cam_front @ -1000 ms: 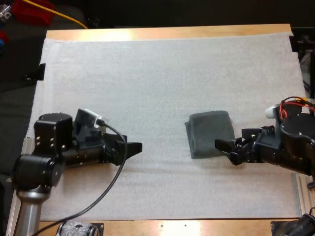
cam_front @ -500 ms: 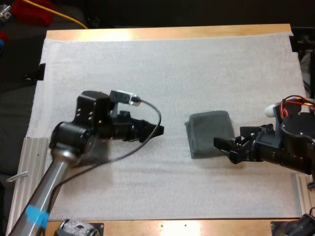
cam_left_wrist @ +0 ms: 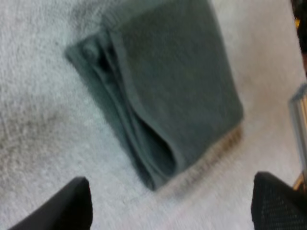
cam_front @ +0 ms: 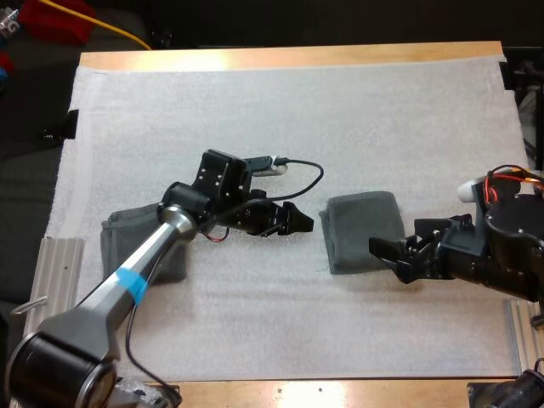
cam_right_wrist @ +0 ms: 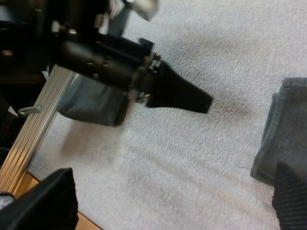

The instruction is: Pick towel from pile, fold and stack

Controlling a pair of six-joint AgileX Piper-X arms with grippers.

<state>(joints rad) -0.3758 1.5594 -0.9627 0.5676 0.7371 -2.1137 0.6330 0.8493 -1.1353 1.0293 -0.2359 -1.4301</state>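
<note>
A folded dark grey-green towel [cam_front: 364, 231] lies on the white mat [cam_front: 280, 127], right of centre. My left gripper [cam_front: 300, 223] reaches in from the left and stops just short of the towel's left edge. In the left wrist view its fingers [cam_left_wrist: 72, 203] stand wide apart and open, with the folded towel [cam_left_wrist: 163, 86] beyond them. My right gripper [cam_front: 387, 261] is open at the towel's near right corner. A second, folded towel [cam_front: 140, 246] lies at the mat's left under my left arm. The right wrist view takes in this second towel [cam_right_wrist: 93, 103], the left gripper [cam_right_wrist: 177, 93] and the folded towel's edge [cam_right_wrist: 288, 124].
An aluminium rail [cam_front: 59, 263] runs along the table's left side, beside the second towel. The wooden table edge [cam_front: 289, 58] borders the mat at the far side. A red object with a yellow cable [cam_front: 59, 19] sits beyond the far left corner.
My left arm has swung forward and to the right, from the mat's left side to the folded towel, uncovering the second towel at the left. The right arm has stayed still.
</note>
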